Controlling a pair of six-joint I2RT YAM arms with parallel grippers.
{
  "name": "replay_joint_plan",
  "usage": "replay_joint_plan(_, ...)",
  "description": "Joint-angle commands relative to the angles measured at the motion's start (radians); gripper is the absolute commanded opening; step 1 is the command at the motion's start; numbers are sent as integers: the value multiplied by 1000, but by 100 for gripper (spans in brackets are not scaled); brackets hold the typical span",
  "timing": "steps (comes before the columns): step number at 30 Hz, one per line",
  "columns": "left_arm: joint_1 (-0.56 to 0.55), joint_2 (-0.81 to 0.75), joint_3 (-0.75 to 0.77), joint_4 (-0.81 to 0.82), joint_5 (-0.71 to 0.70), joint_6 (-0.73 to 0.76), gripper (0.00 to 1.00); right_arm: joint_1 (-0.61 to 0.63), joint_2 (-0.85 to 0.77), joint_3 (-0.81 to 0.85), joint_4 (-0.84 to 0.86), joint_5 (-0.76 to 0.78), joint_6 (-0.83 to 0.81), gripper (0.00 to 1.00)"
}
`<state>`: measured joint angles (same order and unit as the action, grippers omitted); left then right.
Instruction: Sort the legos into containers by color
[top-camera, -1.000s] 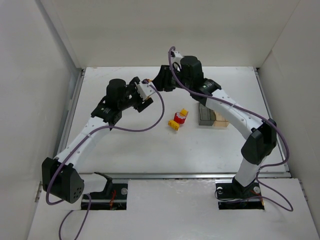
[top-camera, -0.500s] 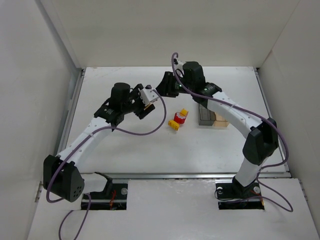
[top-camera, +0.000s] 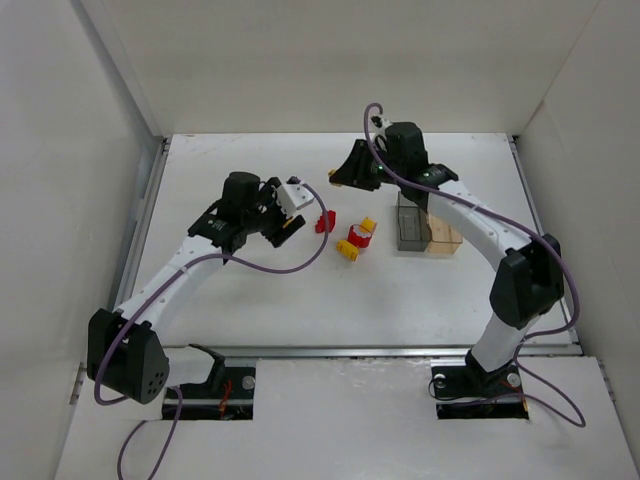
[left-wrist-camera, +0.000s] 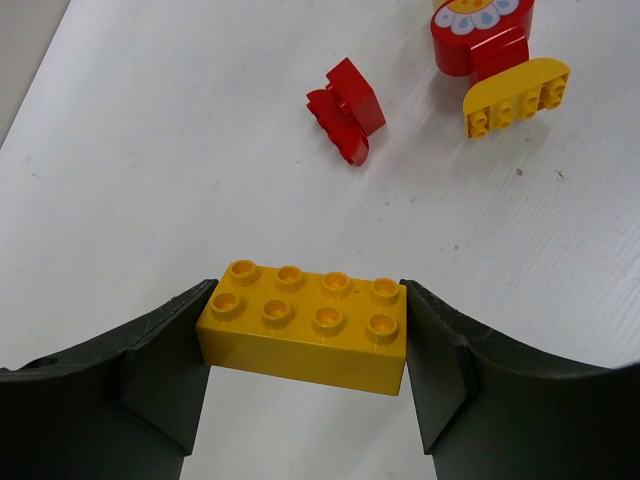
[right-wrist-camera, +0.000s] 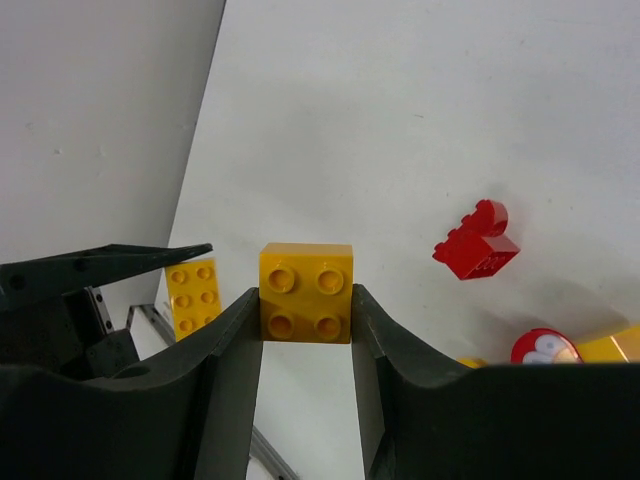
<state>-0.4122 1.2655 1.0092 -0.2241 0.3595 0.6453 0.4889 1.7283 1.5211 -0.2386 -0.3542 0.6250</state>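
Note:
My left gripper (left-wrist-camera: 306, 322) is shut on a yellow two-by-four lego (left-wrist-camera: 300, 345), held by its ends above the table. My right gripper (right-wrist-camera: 305, 312) is shut on a yellow two-by-two lego (right-wrist-camera: 305, 275), also lifted. From above, the left gripper (top-camera: 294, 219) and right gripper (top-camera: 341, 178) stand apart at mid table. A loose red lego (top-camera: 323, 222) lies between them, beside a cluster of a red and white rounded piece (top-camera: 359, 236) and a yellow piece (top-camera: 347, 251). The containers sit to the right: dark grey (top-camera: 411, 228) and tan clear (top-camera: 443, 238).
White walls close in the table on the left, back and right. A metal rail (top-camera: 380, 351) runs along the near edge by the arm bases. The right arm's forearm (top-camera: 470, 215) passes just behind the containers.
The two grippers were close together; the right one has swung away to the right. The left one has shifted slightly downward. The red lego on the table has come into sight.

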Motion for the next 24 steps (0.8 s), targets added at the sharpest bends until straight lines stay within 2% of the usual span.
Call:
replay_joint_plan(1,1,-8,2,8,1,-10,0,-27,-49,-4,-2,14,-22,0)
replay_joint_plan(6,1,-8,2,8,1,-21,0,-101,-84,-35,-118,79,-89,0)
replay_joint_plan(8,1,-8,-7,8,1,-21,0,-139,-98,-35,-186,194,-122,0)
replay_joint_plan(10,1,-8,-8,20,1,-30,0,-173,-98,-35,-276,251,-165,0)
replay_joint_plan(15,1,-8,-26,32,1,-39,0,-231,-53,-67,-375,407,-237,0)
replay_joint_plan(23,1,-8,-35,52,1,-58,0,-243,54,-76,-395,420,-257,0)
replay_joint_plan(24,1,-8,-35,52,1,-58,0,-243,80,-76,-395,420,-257,4)
